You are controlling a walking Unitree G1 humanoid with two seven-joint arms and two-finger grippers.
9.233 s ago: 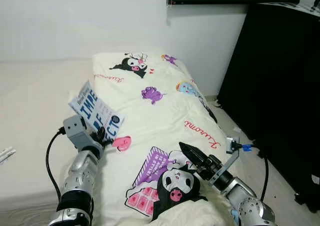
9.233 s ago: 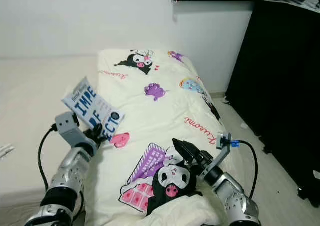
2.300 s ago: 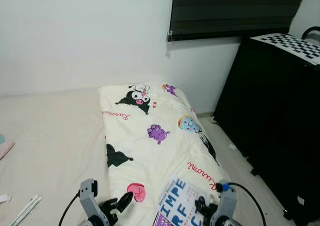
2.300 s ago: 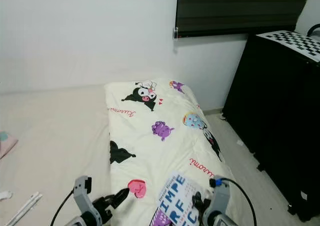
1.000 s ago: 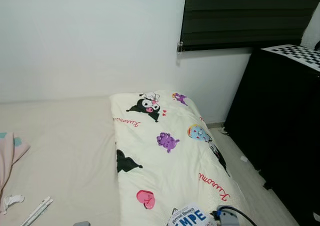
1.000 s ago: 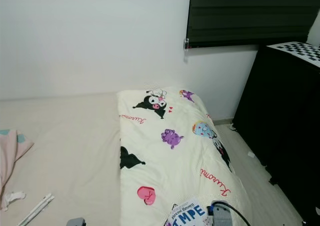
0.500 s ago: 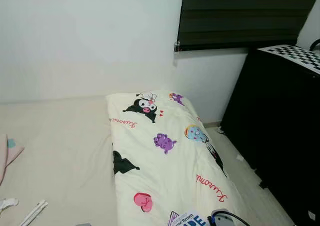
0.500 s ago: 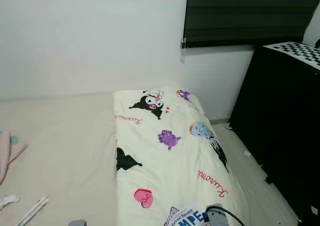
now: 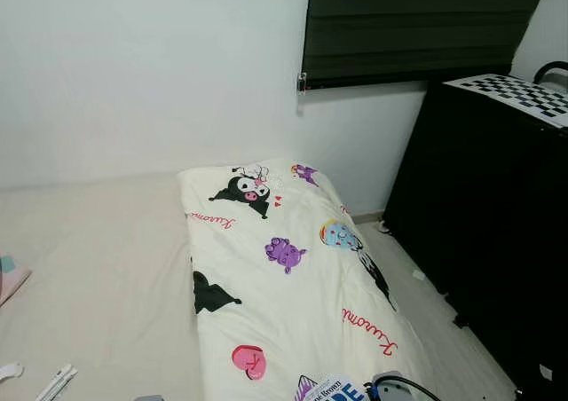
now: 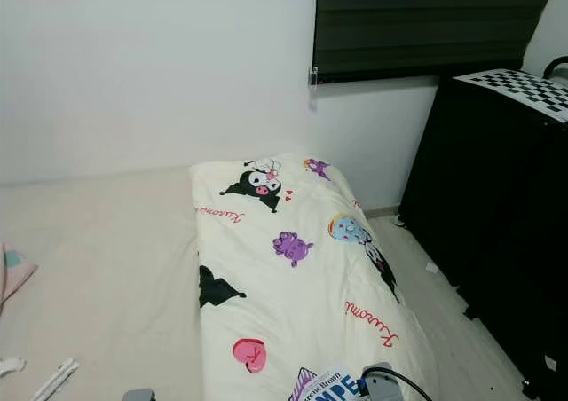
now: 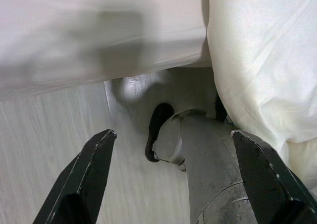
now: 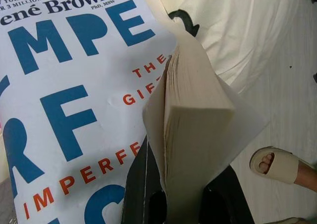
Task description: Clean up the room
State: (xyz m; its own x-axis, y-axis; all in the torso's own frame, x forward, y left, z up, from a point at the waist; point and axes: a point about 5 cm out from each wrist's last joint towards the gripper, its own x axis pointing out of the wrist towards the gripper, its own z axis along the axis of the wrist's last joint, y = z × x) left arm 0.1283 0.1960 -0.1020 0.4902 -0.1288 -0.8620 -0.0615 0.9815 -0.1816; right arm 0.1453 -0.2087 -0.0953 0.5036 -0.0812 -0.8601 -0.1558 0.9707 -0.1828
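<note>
Handed from left claw to right claw (image 12: 171, 204), book (image 12: 74, 95) now pinched by its pages, low centre above bed (image 9: 98, 268). Left claw (image 11: 173, 184) spread, idle. Could slip: grip catches loose pages only.

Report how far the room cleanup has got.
Done: the duvet lies spread flat on the bed.
In hand: the right gripper is shut on the book; the left gripper hangs open over the floor.
Left: the book needs a place, and small white items lie at the bed's left edge.
</note>
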